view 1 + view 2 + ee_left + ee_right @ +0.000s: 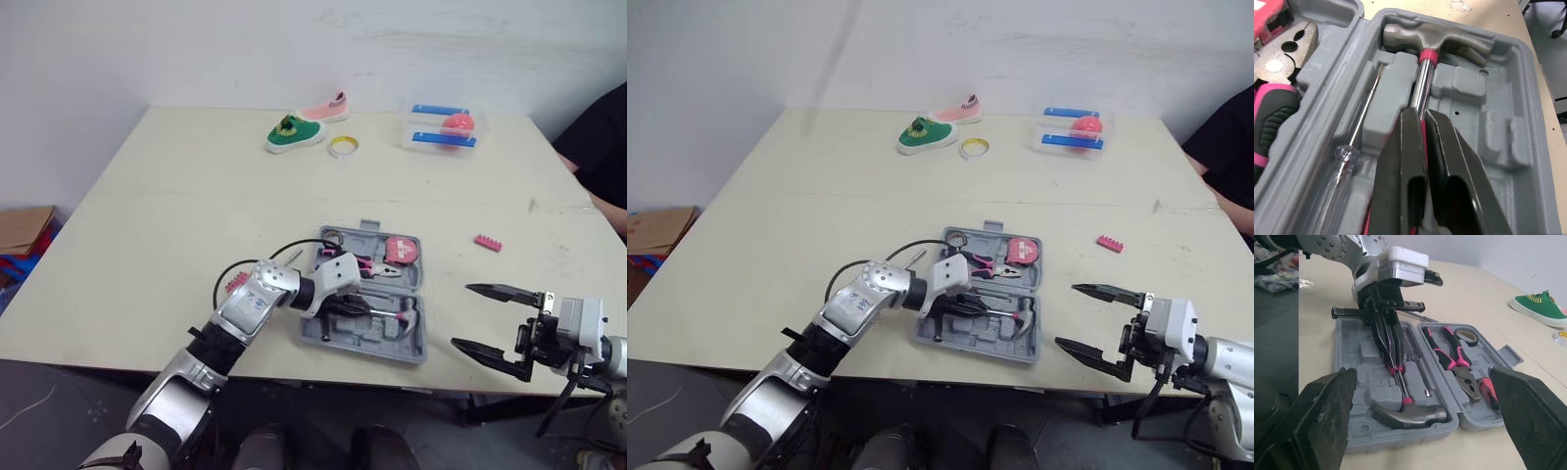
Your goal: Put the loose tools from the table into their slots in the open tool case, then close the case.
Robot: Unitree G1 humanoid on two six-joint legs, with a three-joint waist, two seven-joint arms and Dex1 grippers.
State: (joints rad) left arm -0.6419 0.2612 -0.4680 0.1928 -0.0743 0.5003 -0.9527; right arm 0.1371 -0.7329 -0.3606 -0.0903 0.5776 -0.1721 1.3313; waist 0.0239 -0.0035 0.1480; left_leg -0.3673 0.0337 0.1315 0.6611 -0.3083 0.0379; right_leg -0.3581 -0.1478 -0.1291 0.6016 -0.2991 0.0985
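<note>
Hammer (1437, 41) lay in the front half of the open tool case (411, 348), the half nearer the robot. Its steel head sat in the hollow at one end, and its shiny shaft ran along the groove. The left gripper (1421, 117) was shut on top of it, with both black fingertips together where the shaft meets the pink grip. A clear-handled screwdriver (1359, 132) lay in the next groove, just beside the fingers.

The step looked like seating the hammer. To do it well, the handle end should probably be pushed down flat until it sat snug. Then the fingers should lift straight up, so the hammer was not pulled back out and the screwdriver was not bumped.

The right gripper (460, 315) hung near the table's front edge, well apart from the case. Its jaws were wide apart and held nothing.
</note>
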